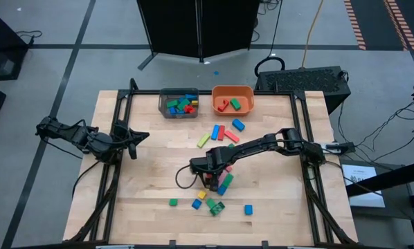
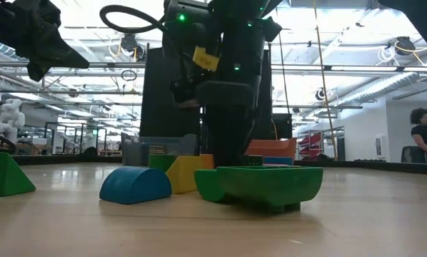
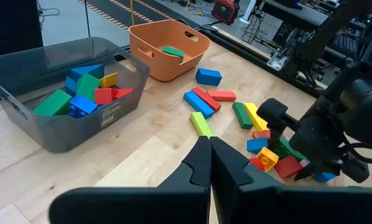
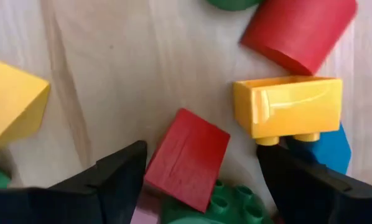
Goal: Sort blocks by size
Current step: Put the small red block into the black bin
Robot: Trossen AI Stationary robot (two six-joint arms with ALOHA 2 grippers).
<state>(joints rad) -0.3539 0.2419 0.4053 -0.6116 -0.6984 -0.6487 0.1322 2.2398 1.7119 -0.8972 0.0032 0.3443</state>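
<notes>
From above, my right gripper (image 1: 208,174) is down over the cluster of loose blocks (image 1: 217,190) near the middle of the table (image 1: 145,187), a little toward the near edge. I judge I am mid-pick, reaching for one more piece to sort. The grey bin (image 1: 178,103) and the orange bin (image 1: 232,99) stand side by side at the far edge, each already holding some blocks. More bars (image 1: 219,133) lie between the bins and my gripper. My left gripper (image 1: 136,137) waits at the left edge.

At table height, a green studded brick (image 2: 267,185), a blue half-round block (image 2: 136,185) and a green wedge (image 2: 5,173) lie in front; my right arm rises dark behind them.

From my left wrist, its fingers (image 3: 201,163) sit pressed together, holding nothing.

From my right wrist, my fingers (image 4: 120,169) are spread apart with a red wedge block (image 4: 187,157) between them, tilted and not yet touched. A yellow brick (image 4: 288,106) lies just beside it. Next I would need to settle lower and close squarely on the red piece without catching the yellow one
</notes>
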